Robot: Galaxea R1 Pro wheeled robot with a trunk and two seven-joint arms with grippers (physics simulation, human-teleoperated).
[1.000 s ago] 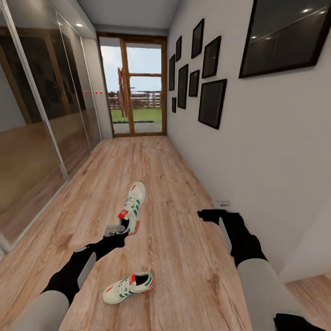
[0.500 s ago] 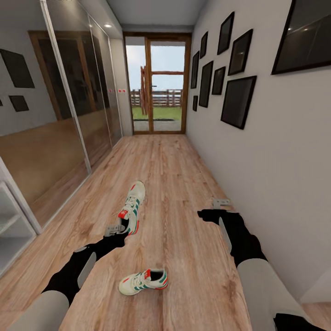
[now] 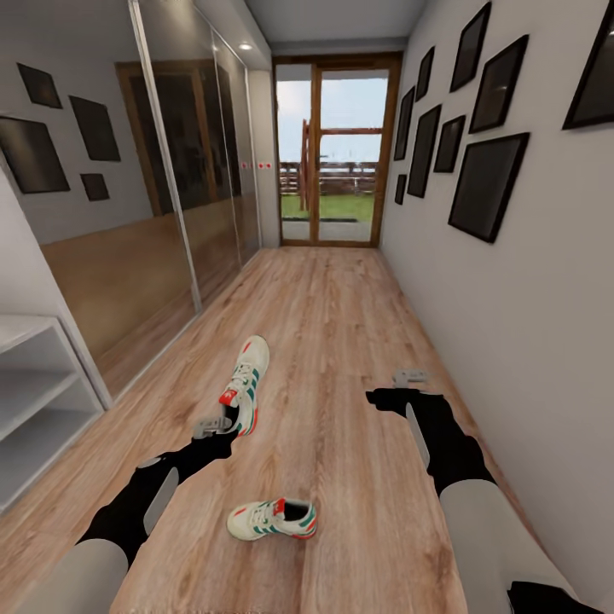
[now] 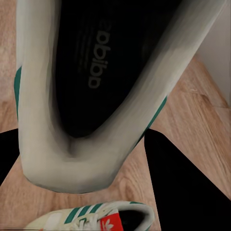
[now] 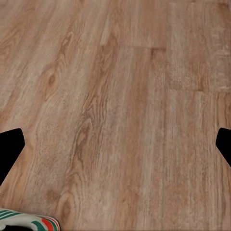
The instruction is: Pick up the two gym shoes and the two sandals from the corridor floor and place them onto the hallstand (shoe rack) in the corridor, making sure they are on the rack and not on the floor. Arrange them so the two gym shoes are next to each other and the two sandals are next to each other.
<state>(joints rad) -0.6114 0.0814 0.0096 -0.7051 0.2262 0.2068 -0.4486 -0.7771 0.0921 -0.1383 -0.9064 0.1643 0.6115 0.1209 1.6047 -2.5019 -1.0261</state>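
Corridor floor [image 3: 341, 324] view panned | left end effector [image 3: 223, 424] pinching gym shoe [image 3: 245, 385] | right end effector [image 3: 410, 376] spread

One gym shoe [image 3: 244, 385] sits at the left gripper [image 3: 211, 424], above the corridor floor [image 3: 341, 341]. The second gym shoe [image 3: 273, 519] lies on the floor nearer, between both arms. The hallstand [image 3: 34, 392] stands far left.

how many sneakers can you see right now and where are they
2. One sneaker is held at its heel by the left pincer. The other sneaker lies on the wood floor nearer the robot, between its arms.
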